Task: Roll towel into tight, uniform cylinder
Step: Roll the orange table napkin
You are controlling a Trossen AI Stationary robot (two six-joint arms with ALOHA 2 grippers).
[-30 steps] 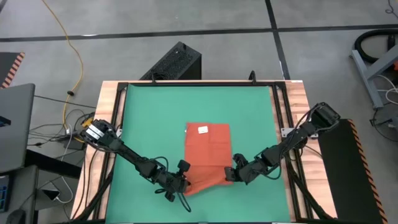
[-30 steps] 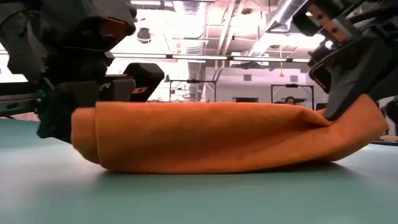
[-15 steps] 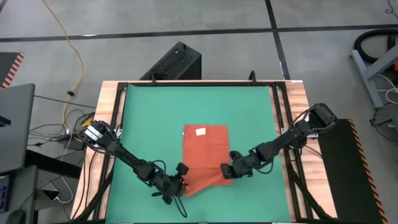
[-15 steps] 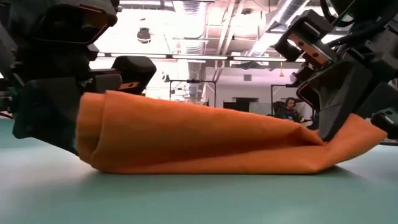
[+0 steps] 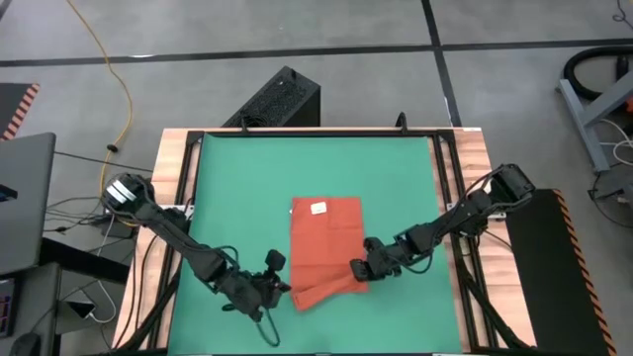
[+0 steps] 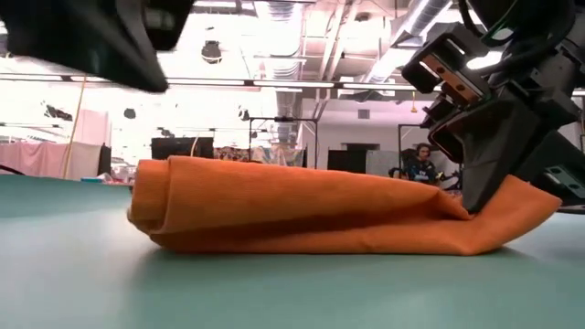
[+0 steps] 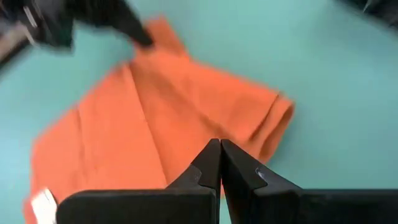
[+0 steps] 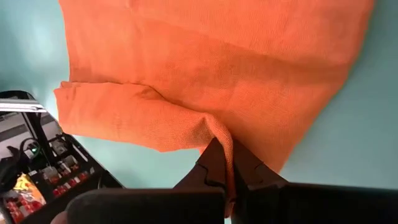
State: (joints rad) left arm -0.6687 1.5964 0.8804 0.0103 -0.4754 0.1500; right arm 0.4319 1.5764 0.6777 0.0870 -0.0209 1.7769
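Probably a robotics lab: ceiling ducts [image 6: 430,18], concrete floor [image 5: 297,30].

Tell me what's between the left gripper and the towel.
Only bare green mat separates the shut left gripper from the towel, seen in the high view.

Right gripper [image 5: 358,269] low at the towel's [image 5: 324,247] near-right corner, fingers pinched shut on a fold of it. Left gripper [image 5: 280,287] closed, empty, just off the towel's near-left edge, raised above the mat.
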